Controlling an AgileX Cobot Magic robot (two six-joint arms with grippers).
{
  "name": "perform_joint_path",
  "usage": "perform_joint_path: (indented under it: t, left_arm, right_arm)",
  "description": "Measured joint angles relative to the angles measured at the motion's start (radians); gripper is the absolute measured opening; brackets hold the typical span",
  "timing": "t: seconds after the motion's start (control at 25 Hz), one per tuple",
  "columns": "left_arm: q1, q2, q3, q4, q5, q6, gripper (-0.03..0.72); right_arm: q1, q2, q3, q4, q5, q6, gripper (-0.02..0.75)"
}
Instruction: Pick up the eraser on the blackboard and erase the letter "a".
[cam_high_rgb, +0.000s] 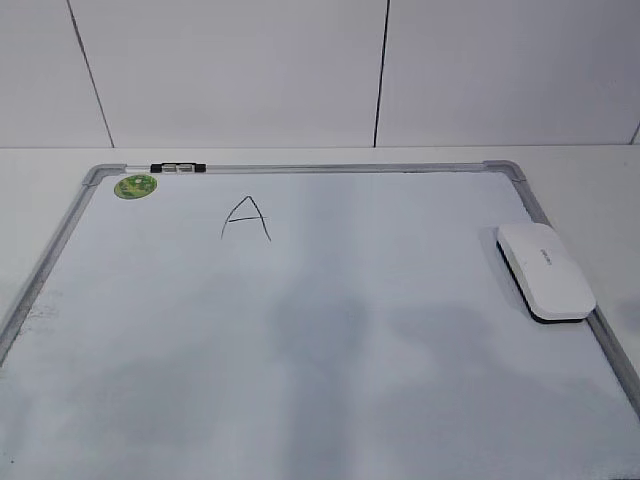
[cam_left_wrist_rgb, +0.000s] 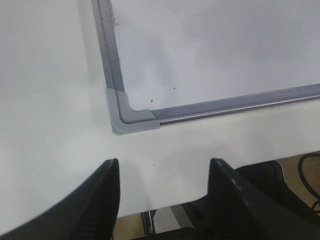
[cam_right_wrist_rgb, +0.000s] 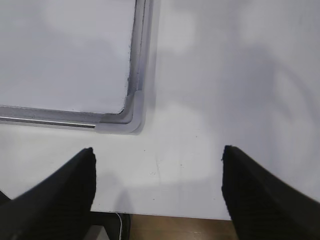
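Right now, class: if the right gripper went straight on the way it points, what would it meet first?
Probably the bare white table. The open right gripper points just beside the blackboard's grey corner cap; depth is unclear.

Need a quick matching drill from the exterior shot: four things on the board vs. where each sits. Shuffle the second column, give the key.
Things:
1. eraser
2. green sticker
3. letter A
4. black-and-silver clip

Places:
a. on the top frame rail, near the left corner
b. right edge of the board, overlapping the frame
c. written upper left of centre
d. inside the top-left corner, on the white surface

Pairs: 1-b, 2-d, 3-c, 4-a
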Motion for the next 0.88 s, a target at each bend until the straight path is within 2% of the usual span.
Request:
perform_joint_path:
  t: [0.24, 0.48, 0.88]
  left_arm:
    - [0.000, 0.000, 0.002, 0.068, -0.013, 0.000, 0.417]
    - [0.000, 0.000, 0.034, 0.046, -0.084, 0.000, 0.413]
    - [0.000, 0.000, 0.034, 0.043, -0.088, 0.000, 0.395]
  right_arm:
    - [0.000, -0.002, 0.013, 0.006, -0.007, 0.028, 0.594]
    - [0.000, -0.002, 0.023, 0.010, -0.025, 0.035, 0.594]
    - [0.000, -0.002, 0.023, 0.010, -0.026, 0.036, 0.594]
